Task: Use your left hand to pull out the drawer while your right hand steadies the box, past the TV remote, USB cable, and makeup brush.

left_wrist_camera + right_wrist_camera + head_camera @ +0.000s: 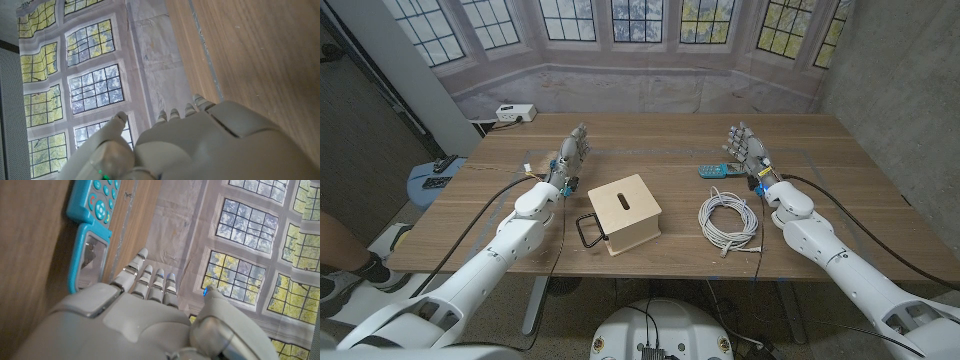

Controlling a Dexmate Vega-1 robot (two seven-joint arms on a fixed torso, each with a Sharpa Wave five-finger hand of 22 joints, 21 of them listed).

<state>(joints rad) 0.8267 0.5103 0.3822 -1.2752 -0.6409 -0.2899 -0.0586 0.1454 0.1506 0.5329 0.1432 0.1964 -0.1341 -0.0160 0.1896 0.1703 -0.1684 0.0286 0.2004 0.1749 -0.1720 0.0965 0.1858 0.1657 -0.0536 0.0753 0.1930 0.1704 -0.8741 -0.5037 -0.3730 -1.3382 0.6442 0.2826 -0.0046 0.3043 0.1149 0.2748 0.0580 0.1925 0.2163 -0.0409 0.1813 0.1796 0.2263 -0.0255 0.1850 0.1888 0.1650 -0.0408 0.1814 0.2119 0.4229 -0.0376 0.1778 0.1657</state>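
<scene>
At frame centre, the light plywood box (625, 213) looks rigid; we would hook its black wire handle (588, 230). Left hand (573, 155) and right hand (745, 148) stand spread, empty.

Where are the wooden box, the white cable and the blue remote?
wooden box (623, 203), head view, its top face.
white cable (727, 218), head view, the coil's strands.
blue remote (97, 202), right wrist view, its button pad.

Box (625, 211) sits mid-table (840, 190), cable (727, 218) to its right, remote (718, 170) behind the cable.
</scene>
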